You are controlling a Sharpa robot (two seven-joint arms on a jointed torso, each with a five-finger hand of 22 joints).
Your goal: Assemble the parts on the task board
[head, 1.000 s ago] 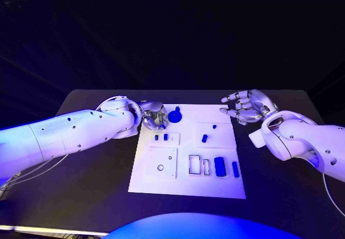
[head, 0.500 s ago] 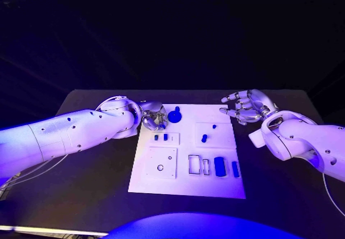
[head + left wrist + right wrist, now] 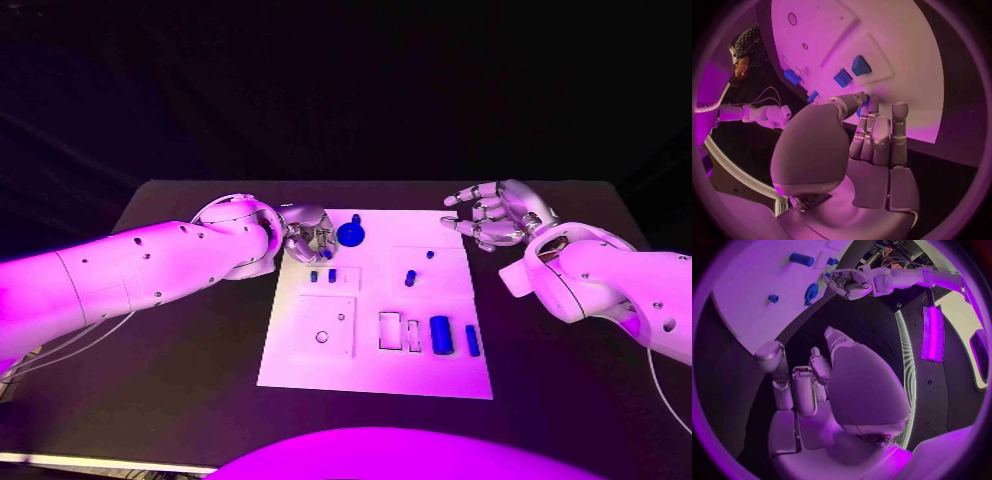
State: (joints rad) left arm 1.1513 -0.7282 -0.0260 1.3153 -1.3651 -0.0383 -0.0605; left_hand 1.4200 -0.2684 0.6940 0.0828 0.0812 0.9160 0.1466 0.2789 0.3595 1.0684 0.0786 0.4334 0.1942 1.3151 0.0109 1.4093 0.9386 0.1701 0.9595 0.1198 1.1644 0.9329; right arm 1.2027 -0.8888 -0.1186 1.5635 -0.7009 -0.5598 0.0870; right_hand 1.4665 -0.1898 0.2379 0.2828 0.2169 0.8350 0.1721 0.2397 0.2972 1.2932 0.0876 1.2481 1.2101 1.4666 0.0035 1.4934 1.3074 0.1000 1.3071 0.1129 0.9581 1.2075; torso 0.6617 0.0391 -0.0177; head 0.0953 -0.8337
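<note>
The white task board [image 3: 375, 372] lies mid-table. At its far left corner stands a round blue part [image 3: 351, 233] with a peg on top. My left hand [image 3: 306, 232] is curled right beside it; in the left wrist view its thumb and a finger pinch a blue edge [image 3: 865, 101]. The right wrist view shows that hand [image 3: 848, 282] at a separate small blue piece. My right hand [image 3: 493, 215] hovers off the board's far right corner, fingers apart, holding nothing. Two small blue pieces [image 3: 323, 275] and a blue peg [image 3: 410, 278] stand in the board's middle.
A blue block [image 3: 440, 334] and a blue bar [image 3: 472, 340] sit near the board's right edge, beside two rectangular slots [image 3: 389, 330]. A raised plate with a small hole [image 3: 323, 335] is at the near left. Black table [image 3: 188, 380] surrounds the board.
</note>
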